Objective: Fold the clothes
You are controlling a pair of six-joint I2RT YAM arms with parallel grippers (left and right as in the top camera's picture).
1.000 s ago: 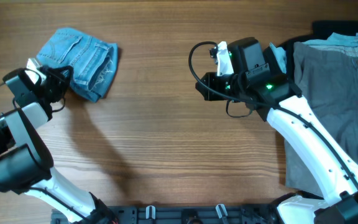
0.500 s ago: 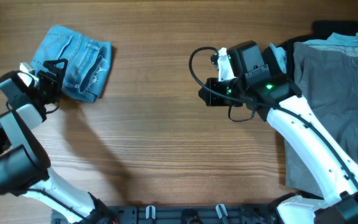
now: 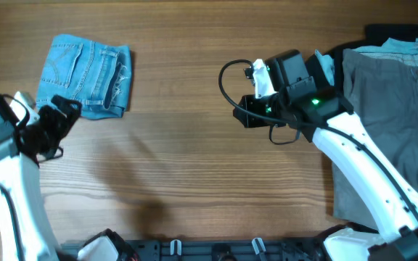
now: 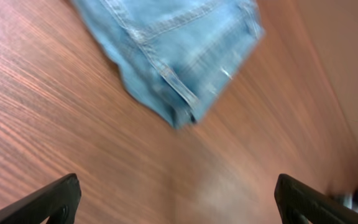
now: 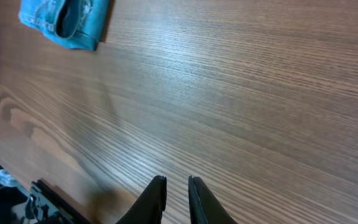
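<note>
The clothes, light-blue jeans [image 3: 85, 76] folded into a small bundle, lie flat at the table's far left. They also show in the left wrist view [image 4: 173, 50] and, small, in the right wrist view [image 5: 64, 22]. My left gripper [image 3: 62, 123] stands wide open just in front of the bundle, clear of it, with only bare wood between its fingers [image 4: 55, 199]. My right gripper [image 3: 238, 109] hovers over the middle of the table, far from the jeans. Its fingers [image 5: 157, 193] are nearly together, with a narrow slit and nothing in it.
Grey trousers [image 3: 390, 109] are spread over the right end of the table, with a black garment [image 3: 390, 30] behind them at the far right. A black rail [image 3: 216, 250] runs along the front edge. Bare wood lies between the two arms.
My left gripper has opened, let go of the jeans and drawn back towards the front-left. The bundle has settled flat. The right arm has barely moved.
</note>
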